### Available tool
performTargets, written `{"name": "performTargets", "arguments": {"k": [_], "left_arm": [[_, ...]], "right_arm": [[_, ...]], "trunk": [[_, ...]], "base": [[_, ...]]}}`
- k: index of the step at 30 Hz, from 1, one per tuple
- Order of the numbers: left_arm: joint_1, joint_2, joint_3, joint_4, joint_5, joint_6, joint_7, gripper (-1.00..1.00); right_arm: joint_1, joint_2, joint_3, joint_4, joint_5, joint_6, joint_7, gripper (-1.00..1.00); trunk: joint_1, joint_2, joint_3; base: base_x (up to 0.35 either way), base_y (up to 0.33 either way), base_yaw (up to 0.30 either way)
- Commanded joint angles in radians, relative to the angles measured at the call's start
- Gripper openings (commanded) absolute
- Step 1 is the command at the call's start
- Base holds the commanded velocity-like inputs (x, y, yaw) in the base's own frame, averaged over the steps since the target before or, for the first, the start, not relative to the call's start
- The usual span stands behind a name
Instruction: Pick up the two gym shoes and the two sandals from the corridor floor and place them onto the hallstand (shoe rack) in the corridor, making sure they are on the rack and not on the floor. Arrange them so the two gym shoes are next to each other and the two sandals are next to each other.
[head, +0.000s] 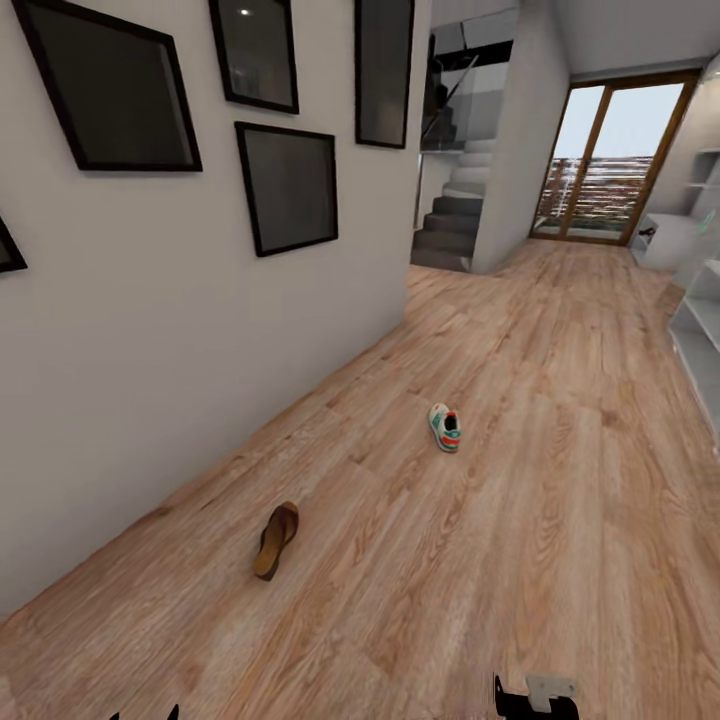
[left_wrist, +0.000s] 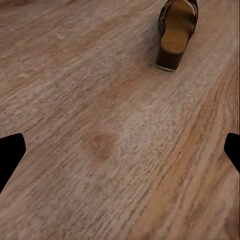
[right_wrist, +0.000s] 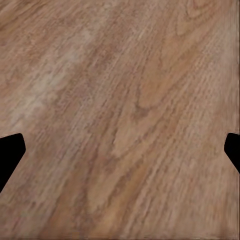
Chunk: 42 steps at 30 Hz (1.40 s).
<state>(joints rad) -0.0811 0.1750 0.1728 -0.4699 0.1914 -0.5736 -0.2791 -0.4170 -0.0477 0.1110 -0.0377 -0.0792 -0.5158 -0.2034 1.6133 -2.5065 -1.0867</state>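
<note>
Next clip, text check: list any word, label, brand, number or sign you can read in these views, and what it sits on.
None: no readable text in these views.
Gym shoe: green stripes and a red-orange patch, but any logo is too small to read.
Sandal: plain brown, no marking visible, also in the left wrist view.
Wall frames: dark panels, no lettering.
Corridor floor: wood grain alone.

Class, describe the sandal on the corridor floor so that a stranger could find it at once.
Start at the long wall hung with dark frames and look down to the wood floor near it. There lies the sandal, flat, slim and brown. The only other shoe, a white sneaker, lies farther along the corridor.
</note>
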Motion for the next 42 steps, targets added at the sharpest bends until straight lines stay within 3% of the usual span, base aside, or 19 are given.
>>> {"name": "performTargets", "arguments": {"k": [1, 35, 42], "left_arm": [[0.0, 0.0, 0.004, 0.001, 0.009, 0.0, -0.01, 1.0], [0.0, 0.0, 0.005, 0.001, 0.015, -0.002, -0.008, 1.0], [0.0, 0.0, 0.004, 0.001, 0.016, -0.002, -0.01, 1.0]], "right_arm": [[-0.001, 0.0, 0.009, 0.001, -0.008, -0.003, -0.002, 1.0], [0.0, 0.0, 0.009, 0.001, -0.008, -0.003, -0.003, 1.0], [0.0, 0.0, 0.009, 0.001, -0.008, -0.003, -0.004, 1.0]], "trunk": [[0.0, 0.0, 0.0], [0.0, 0.0, 0.021], [0.0, 0.0, 0.026]], "base": [[-0.003, 0.007, -0.286], [0.0, 0.001, -0.286], [0.0, 0.161, -0.286]]}}
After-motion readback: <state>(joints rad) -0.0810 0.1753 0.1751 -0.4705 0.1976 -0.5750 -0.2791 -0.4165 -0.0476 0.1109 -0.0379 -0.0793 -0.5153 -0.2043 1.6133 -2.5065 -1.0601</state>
